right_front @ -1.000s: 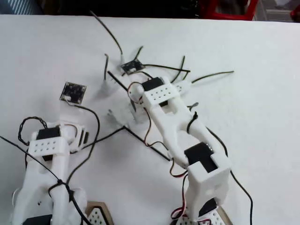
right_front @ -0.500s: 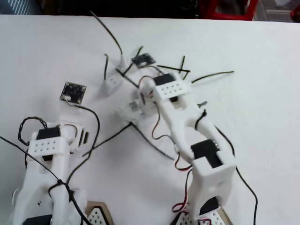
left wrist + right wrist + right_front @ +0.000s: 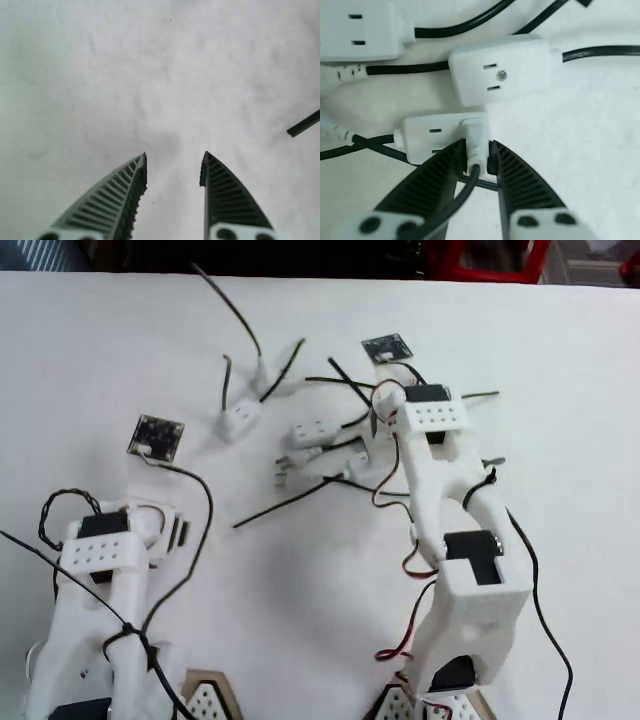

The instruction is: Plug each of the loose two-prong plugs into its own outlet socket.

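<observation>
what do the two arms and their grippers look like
The left arm and right arm are white plastic shells with black servo blocks and a plate of small holes at the wrist. Both carry black cables; the right also has red wires. The left gripper and right gripper are dark, ribbed and taper to points, on white bases.

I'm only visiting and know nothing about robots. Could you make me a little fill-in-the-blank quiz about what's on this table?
1. The right gripper is ____ on a white plug.
2. The left gripper hangs ____ above the bare table.
3. The right wrist view shows ____ white outlet sockets.
4. Their cords are ____ in colour.
Missing words: shut; open; three; black.
</observation>
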